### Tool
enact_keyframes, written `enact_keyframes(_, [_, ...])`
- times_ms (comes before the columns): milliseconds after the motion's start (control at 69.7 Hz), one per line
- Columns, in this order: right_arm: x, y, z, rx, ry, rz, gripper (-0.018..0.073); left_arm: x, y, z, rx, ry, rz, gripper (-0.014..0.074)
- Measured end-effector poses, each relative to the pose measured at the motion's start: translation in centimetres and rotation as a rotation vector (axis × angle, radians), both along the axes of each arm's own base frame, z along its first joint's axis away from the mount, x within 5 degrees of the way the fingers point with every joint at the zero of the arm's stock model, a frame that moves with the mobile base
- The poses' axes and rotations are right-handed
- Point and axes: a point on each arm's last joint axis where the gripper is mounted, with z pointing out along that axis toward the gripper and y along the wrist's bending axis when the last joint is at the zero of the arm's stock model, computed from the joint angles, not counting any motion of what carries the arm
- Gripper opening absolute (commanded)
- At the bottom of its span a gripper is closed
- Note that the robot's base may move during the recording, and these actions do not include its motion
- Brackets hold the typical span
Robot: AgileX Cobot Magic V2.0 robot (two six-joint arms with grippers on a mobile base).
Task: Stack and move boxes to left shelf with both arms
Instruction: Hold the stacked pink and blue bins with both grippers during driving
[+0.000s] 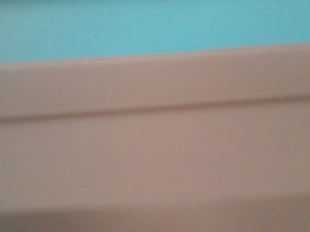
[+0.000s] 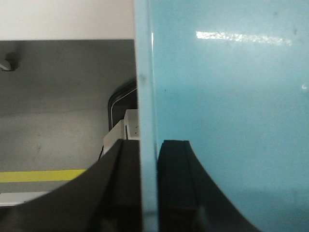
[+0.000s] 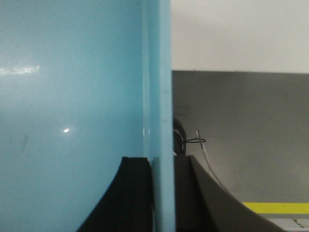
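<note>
Front view is blurred and filled edge to edge. You get only a flat salmon-pink box wall across the lower three quarters, with one dark horizontal crease at mid-height, and a sky-blue box band along the top. Ends and corners are cut off on every side, and you cannot tell whether blue sits in pink or behind it. The visible long axis runs left to right across the frame.

Left wrist view: a blue wall stands edge-on up the centre, its broad face filling the right half. The left gripper has its black fingers pressed to that wall, one on each side.

Right wrist view: the right gripper pinches the wall likewise, blue face at left. Grey floor with a yellow line lies beyond.
</note>
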Motion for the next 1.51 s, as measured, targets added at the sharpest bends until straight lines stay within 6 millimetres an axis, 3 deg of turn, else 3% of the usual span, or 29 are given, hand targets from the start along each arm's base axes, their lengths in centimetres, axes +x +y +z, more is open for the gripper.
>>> enact_keyframes(1506, [-0.04, 0.01, 0.0, -0.001, 0.001, -0.001, 0.0053, -0.03, 0.01, 0.04, -0.002, 0.0, 0.0, -0.0006])
